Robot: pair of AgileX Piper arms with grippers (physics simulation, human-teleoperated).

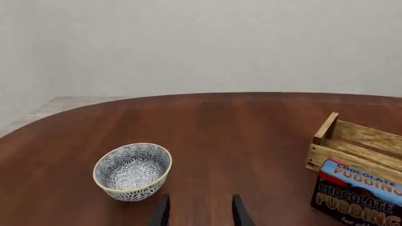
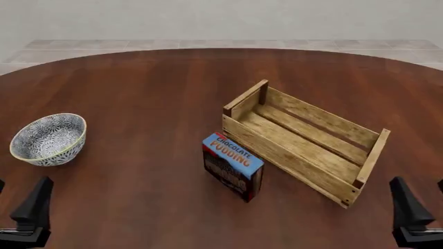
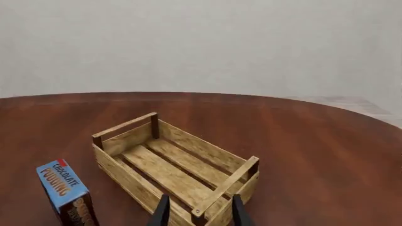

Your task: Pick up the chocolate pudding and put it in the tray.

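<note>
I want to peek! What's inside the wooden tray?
Nothing: the tray shows only bare slats in the front and right wrist views. The chocolate pudding stands outside on the table, beside its long wall.

On the round wooden table stood 1 chocolate pudding carton, 1 slatted wooden crate and 1 patterned bowl. 2 grippers showed, left and right.

In my left wrist view the pudding box runs off the picture's edge, and so does the crate behind it. Only my finger tips show there. In the front view my left gripper and right gripper are cut by the edges.
</note>
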